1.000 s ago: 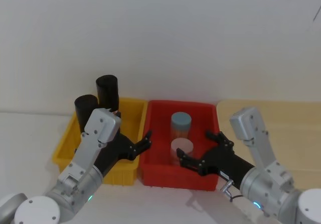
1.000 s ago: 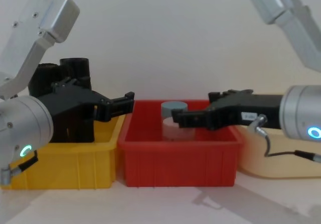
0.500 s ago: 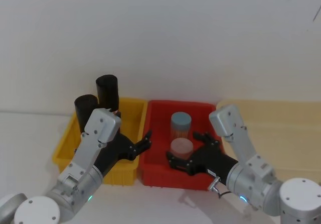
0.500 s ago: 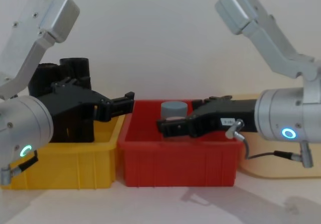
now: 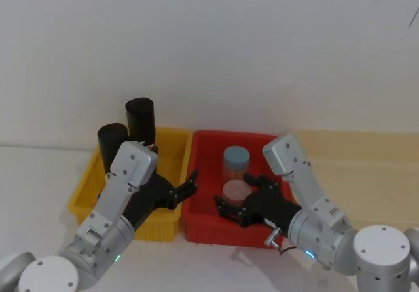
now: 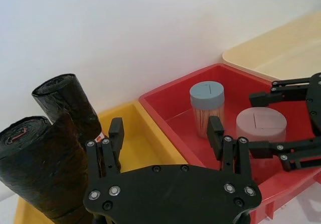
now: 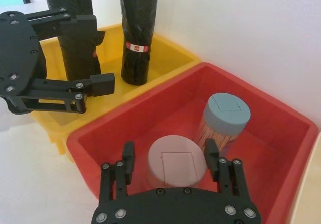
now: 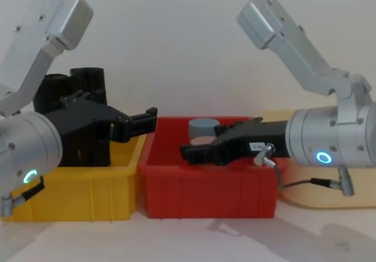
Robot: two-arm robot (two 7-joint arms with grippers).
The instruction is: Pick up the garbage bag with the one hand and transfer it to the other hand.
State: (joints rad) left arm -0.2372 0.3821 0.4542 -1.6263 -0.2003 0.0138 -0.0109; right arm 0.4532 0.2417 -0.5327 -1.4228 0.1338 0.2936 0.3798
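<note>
The garbage bag [image 5: 112, 139], a plain black roll, stands upright in the yellow bin [image 5: 84, 199], at its back left [image 6: 37, 176] [image 8: 51, 94]. A second black roll [image 5: 140, 119] with a red-and-white sticker [image 7: 136, 47] stands just behind and to the right of it. My left gripper [image 5: 184, 188] is open and empty, low over the yellow bin's right side, in front of the rolls [image 8: 141, 121] and touching neither. My right gripper [image 5: 239, 199] is open over the red bin [image 5: 203, 230], its fingers [image 7: 128, 159] on either side of a pink-lidded jar [image 7: 174, 159].
The red bin [image 8: 205, 185] sits against the yellow one and holds the pink-lidded jar [image 5: 237, 190] and a grey-blue-lidded jar [image 5: 236, 157]. A pale plastic bin stands to the right. A white wall rises close behind the bins.
My right arm has swung left and its open gripper has moved over the pink-lidded jar in the red bin. The left arm and both rolls have stayed put.
</note>
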